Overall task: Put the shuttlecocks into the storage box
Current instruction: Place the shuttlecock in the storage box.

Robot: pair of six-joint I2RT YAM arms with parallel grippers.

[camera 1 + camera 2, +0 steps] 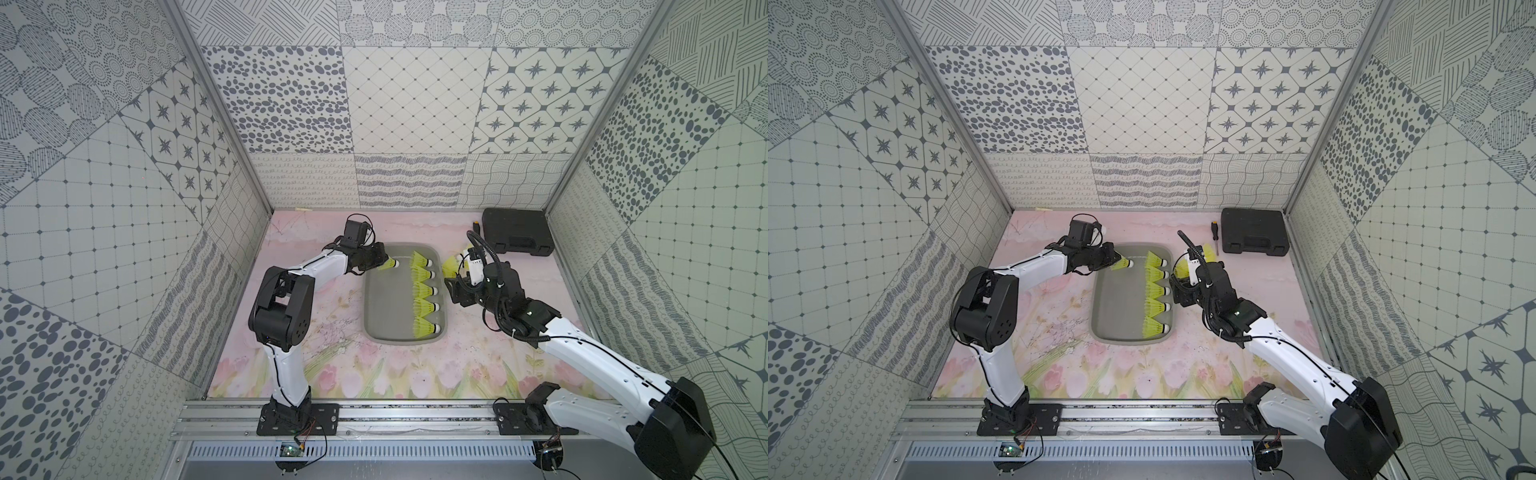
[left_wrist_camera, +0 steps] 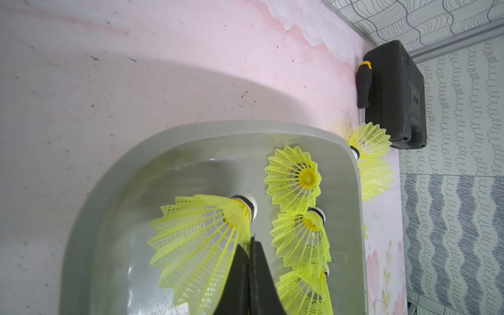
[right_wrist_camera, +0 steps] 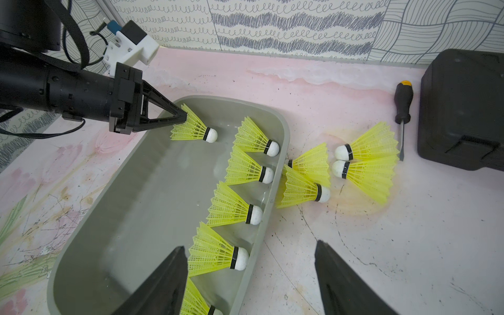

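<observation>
Bright diffuse light, soft shadows. Both top views bow at edges. Left wrist: broad shadow on mat [image 2: 109, 109], 10 o'clock.

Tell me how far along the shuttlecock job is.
Done: five shuttlecocks lie in a row inside the storage box. In hand: the left gripper is shut on a sixth shuttlecock by its skirt, at the box's far end. Left: four more shuttlecocks lie on the table beside the box, near the open, empty right gripper.
</observation>
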